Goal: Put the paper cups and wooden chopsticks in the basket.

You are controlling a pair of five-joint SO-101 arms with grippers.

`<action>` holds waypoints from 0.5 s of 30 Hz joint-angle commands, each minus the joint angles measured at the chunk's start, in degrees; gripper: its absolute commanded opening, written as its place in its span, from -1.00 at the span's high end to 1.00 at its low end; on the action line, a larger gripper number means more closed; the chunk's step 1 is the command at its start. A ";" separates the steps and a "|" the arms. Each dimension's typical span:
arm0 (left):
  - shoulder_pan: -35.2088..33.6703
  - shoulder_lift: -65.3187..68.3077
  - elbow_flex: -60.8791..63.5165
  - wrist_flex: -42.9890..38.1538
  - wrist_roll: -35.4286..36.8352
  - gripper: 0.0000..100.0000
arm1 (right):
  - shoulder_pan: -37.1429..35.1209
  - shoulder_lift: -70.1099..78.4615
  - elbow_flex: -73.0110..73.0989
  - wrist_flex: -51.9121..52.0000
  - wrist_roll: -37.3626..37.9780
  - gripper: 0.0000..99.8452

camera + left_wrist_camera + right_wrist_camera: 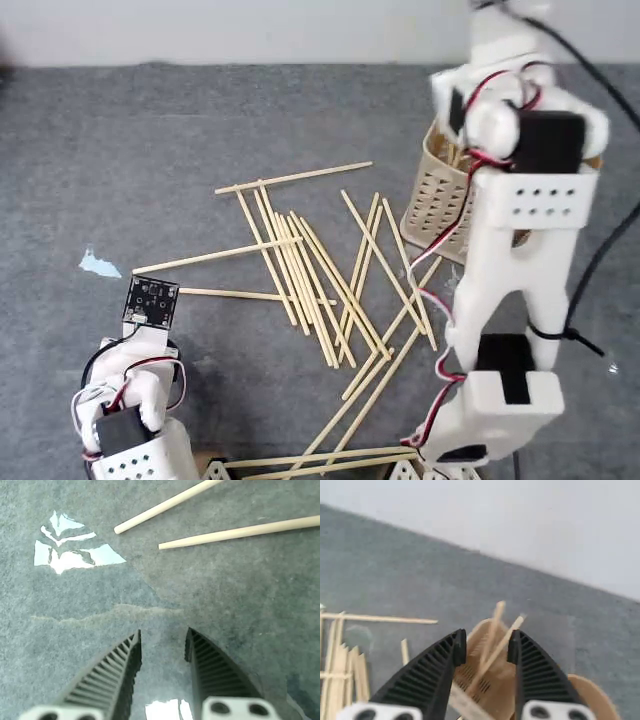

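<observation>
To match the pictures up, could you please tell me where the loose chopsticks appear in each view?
High view: chopsticks strewn over the mat, beside the basket.
Left wrist view: two chopstick ends ahead of the open pincer.
Right wrist view: a pile beside the basket.
Shared landmark: the grey mat; the basket links high and right wrist views.

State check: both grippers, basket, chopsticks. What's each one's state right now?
Left gripper: open, empty, over the grey mat.
Right gripper: open, above the basket.
Beige perforated plastic basket: standing on the mat, two wooden chopsticks sticking out of it.
Loose wooden chopsticks: scattered flat on the mat, outside the basket.
Pale blue scrap: flat on the mat.
</observation>
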 commanded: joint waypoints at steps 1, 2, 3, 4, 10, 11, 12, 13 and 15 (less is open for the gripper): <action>0.26 -0.44 -0.66 0.35 0.35 0.73 | -5.93 -2.59 -2.55 6.81 0.00 0.80; 0.26 -0.44 -0.66 0.35 0.35 0.73 | -7.69 -1.71 -2.55 9.01 -0.09 0.81; 0.26 -0.44 -0.66 0.35 0.35 0.73 | -9.27 -0.57 -2.55 10.95 -0.09 0.81; 0.26 -0.44 -0.66 0.35 0.35 0.73 | -10.77 0.84 -2.46 11.91 -0.53 0.81; 0.26 -0.44 -0.66 0.35 0.35 0.73 | -14.73 13.67 -2.46 12.00 -5.63 0.80; 0.26 -0.44 -0.66 0.35 0.35 0.73 | -15.34 16.13 -2.46 12.00 -5.89 0.80; 0.26 -0.44 -0.66 0.35 0.35 0.73 | -16.04 18.59 -2.46 12.00 -5.89 0.80; 0.26 -0.44 -0.66 0.35 0.35 0.73 | -16.66 20.88 -2.55 12.00 -5.89 0.79; 0.26 -0.44 -0.66 0.35 0.35 0.73 | -18.07 25.10 -2.55 12.00 -5.89 0.73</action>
